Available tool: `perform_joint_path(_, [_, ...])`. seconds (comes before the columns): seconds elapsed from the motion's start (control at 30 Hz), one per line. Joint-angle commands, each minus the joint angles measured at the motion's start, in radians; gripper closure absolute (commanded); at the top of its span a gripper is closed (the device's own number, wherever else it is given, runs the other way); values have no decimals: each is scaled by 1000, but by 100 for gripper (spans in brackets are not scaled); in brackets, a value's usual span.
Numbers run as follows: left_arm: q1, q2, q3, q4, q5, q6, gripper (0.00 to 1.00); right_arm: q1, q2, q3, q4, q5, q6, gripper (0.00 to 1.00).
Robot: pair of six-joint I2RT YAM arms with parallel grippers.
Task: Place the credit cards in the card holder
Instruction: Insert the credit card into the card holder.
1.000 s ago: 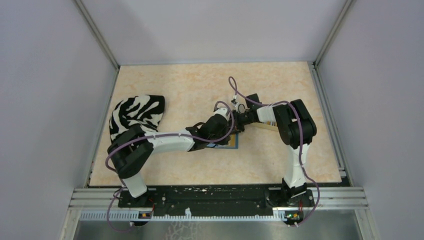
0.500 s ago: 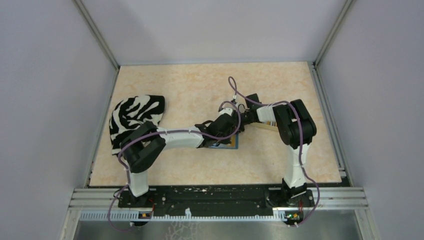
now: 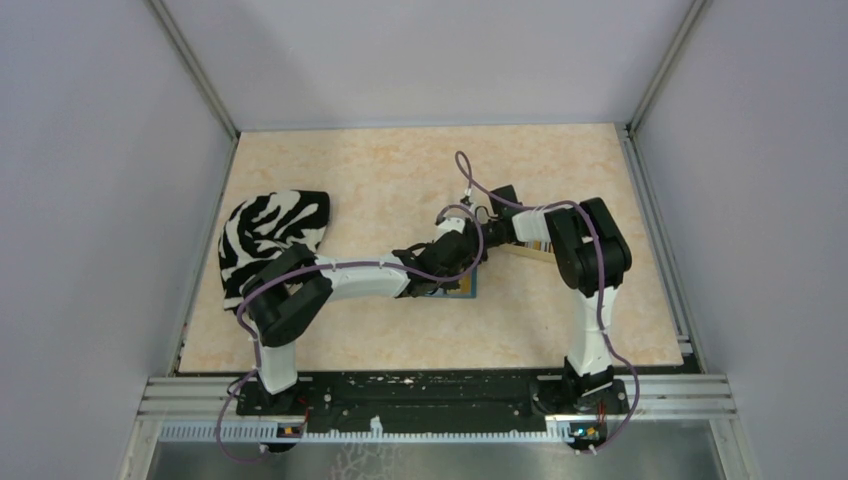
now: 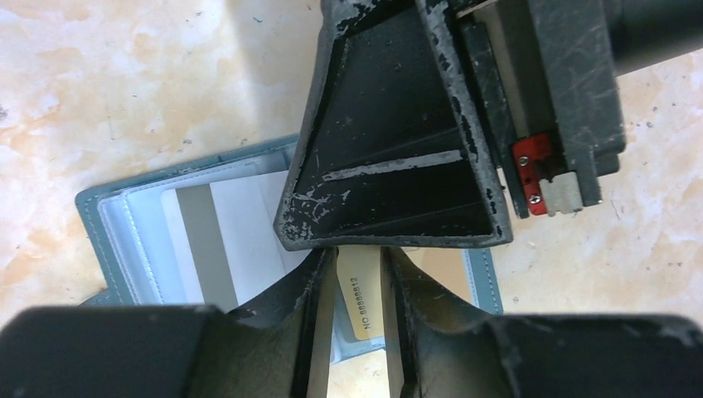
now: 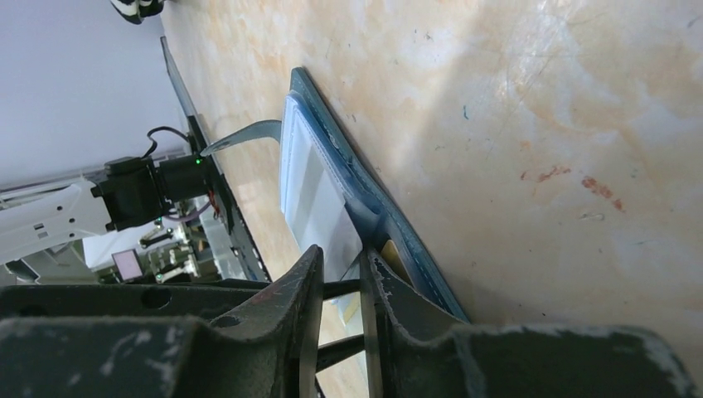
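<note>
The teal card holder lies open on the table, its lighter blue inside facing up. A white card with a grey stripe sits in its left half. A gold card printed with a number lies flat on its right half. My left gripper hovers over that gold card, its jaws a little apart and holding nothing. My right gripper is open by a narrow gap at the holder's edge, one finger against it. Its black finger hides the holder's upper right part.
A zebra-striped cloth lies at the left of the table. Under the right arm a striped card and a beige object partly show. Grey walls and metal rails enclose the table on three sides.
The left arm has stretched further right toward the holder. Both grippers' jaws have parted slightly. The right arm has stayed in place.
</note>
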Motion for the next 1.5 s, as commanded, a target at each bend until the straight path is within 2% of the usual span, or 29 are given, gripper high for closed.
perform_joint_path(0.0, [3,20,20,-34,-64,13,67,7,3,27,-22,21,-43,76])
perform_joint_path(0.3, [5,0,7,-42,-110,14,62,7,-33,46,-53,18,-76,75])
perform_joint_path(0.47, [5,-23,-4,-53,-142,20,58,6,-78,58,-79,27,-111,68])
perform_joint_path(0.7, [5,-57,-18,-47,-157,40,54,5,-124,66,-106,30,-154,68])
perform_joint_path(0.83, [5,-103,-37,-14,-124,87,53,3,-152,74,-131,28,-198,67])
perform_joint_path(0.97, [4,-234,-124,86,-47,174,47,-9,-208,78,-160,38,-262,66])
perform_joint_path(1.13, [6,-450,-343,283,-15,311,25,-28,-315,68,-192,50,-370,65])
perform_joint_path(1.23, [21,-561,-470,381,-28,385,3,-29,-408,48,-204,49,-498,67])
perform_joint_path(1.33, [79,-634,-552,413,-14,407,1,-29,-521,1,-173,10,-604,67])
perform_joint_path(1.4, [162,-665,-596,438,99,393,1,-26,-602,-47,-135,-36,-700,68])
perform_joint_path(1.47, [259,-678,-629,476,202,344,1,-23,-666,-110,-131,-133,-869,67])
